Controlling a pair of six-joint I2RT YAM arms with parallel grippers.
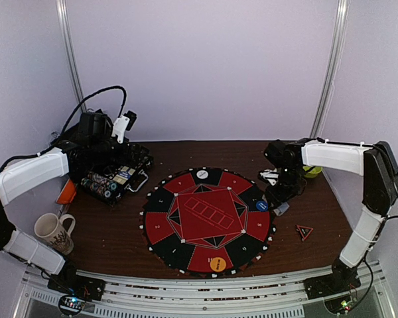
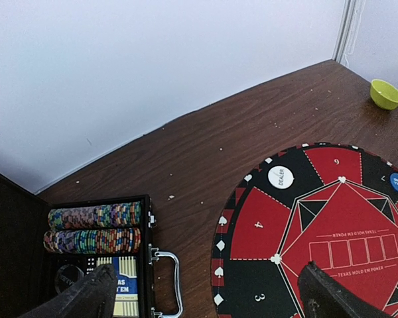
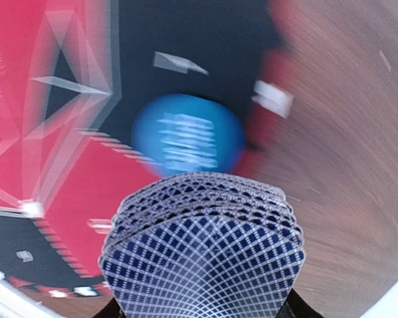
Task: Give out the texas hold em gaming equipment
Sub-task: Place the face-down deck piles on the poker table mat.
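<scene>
My right gripper (image 3: 205, 308) is shut on a stack of playing cards (image 3: 202, 255) with blue-and-white lattice backs, bowed between its fingers. It hangs over the right rim of the round red-and-black poker mat (image 1: 186, 225), just beside the blue button disc (image 3: 188, 136). In the top view the blue disc (image 1: 261, 206) lies next to that gripper (image 1: 280, 199). A white dealer disc (image 2: 280, 177) and an orange disc (image 1: 218, 264) also lie on the mat. My left gripper (image 2: 209, 271) is open and empty, between the mat and an open black case (image 2: 144, 265) holding rows of poker chips (image 2: 93, 228).
A white mug (image 1: 53, 232) stands at the near left. A yellow bowl (image 2: 386, 93) sits at the far right of the table. A small red triangle (image 1: 304, 231) lies right of the mat. The case's metal handle (image 2: 171, 281) sticks out toward the mat.
</scene>
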